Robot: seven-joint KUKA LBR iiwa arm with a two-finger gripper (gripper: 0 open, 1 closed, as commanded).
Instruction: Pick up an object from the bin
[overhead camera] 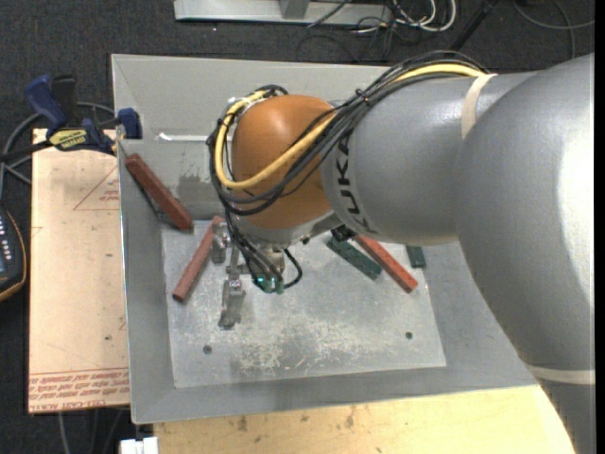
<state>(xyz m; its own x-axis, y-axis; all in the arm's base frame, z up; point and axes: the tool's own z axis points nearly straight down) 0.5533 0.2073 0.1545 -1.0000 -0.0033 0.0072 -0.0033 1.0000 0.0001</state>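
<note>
My gripper hangs low over the bin floor, left of the middle, under the arm's orange cover. Nothing shows in its grasp. Just to its left lies a thin reddish-brown stick, slanting from upper right to lower left, a short gap away from the gripper. A wider reddish-brown bar leans along the bin's left wall further up.
To the right of the gripper, partly under the arm, lie a dark green block and a red stick, with a small dark green piece beside them. The arm covers the bin's upper right.
</note>
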